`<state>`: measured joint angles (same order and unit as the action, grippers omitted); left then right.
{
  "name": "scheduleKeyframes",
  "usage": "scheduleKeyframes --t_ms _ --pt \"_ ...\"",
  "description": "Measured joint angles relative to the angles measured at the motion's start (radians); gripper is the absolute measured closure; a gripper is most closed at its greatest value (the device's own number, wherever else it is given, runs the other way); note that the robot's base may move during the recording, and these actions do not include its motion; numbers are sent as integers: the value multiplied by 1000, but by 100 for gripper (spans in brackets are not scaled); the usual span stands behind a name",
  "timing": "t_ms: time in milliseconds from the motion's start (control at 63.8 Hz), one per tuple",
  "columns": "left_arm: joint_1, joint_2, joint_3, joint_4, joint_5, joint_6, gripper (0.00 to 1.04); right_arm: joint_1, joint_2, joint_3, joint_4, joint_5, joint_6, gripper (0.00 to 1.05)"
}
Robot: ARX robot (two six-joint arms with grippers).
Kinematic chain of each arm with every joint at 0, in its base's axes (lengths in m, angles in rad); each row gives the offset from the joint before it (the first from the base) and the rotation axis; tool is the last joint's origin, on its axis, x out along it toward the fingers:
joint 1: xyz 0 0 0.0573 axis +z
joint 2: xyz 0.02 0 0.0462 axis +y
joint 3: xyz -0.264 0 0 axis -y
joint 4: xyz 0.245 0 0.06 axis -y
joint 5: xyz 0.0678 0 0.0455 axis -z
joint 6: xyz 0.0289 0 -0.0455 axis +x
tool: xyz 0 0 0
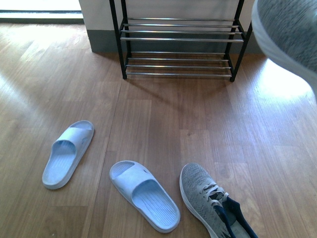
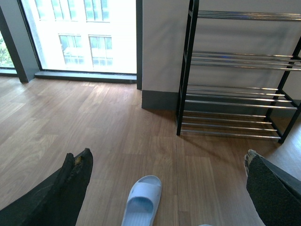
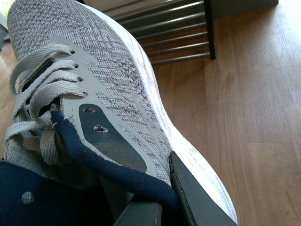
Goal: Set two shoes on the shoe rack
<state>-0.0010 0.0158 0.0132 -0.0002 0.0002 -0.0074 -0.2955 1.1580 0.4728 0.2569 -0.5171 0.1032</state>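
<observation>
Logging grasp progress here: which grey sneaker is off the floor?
The sneaker at the front view's upper right, gripped at its collar by the right end effector. The other sneaker lies on the floor beside a blue slide.

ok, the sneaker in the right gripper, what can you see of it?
The held sneaker: grey knit upper, pale grey eyelet panel, off-white laces, navy lining, thick white sole. The right gripper has its jaws shut across the collar wall, one inside, one outside. It is off the floor, short of the shoe rack.
</observation>
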Motion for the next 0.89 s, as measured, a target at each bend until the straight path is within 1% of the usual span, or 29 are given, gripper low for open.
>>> scheduleKeyframes --t_ms 47,125,894 --pt "0 0 0 0 0 0 9 -18 -53 -19 -16 -19 0 103" --pt "0 0 0 0 0 0 9 -29 -84 -26 -18 -23 0 103" --pt "0 0 0 0 -2 0 9 -27 -85 -26 -21 -28 2 103"
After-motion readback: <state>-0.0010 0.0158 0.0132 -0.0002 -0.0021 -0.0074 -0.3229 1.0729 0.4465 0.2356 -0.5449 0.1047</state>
